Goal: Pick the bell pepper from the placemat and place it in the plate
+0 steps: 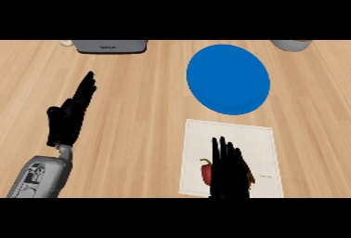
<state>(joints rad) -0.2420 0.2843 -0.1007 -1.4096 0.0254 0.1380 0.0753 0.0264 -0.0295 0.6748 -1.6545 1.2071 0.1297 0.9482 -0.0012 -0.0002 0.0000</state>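
a light wood counter fills my view from above. my right hand hangs over the white placemat, fingers straight and released, holding nothing. the red pepper lies on the mat just left of that hand and partly under it; only its left side and green stem show, so i cannot tell whether the palm touches it. beyond the fingertips, well ahead and a little to the right, sits the blue plate, bare of any load, its near rim close to the mat's far edge.

progress, as i judge it: the pick is not yet made. the pepper is on the mat, not in the plate, and no finger curls round it. left to do: close on the pepper, lift, carry it forward past the mat's far edge, and set it down in the plate.

my left hand rests open to the left of the mat, fingers pointing away from me, well apart from everything.

surroundings: a grey appliance at the far edge, ahead of the left hand; a pale item just beside it; a round vessel at the far right, cut off by the view. none stands between pepper and plate, so the path looks open to me.
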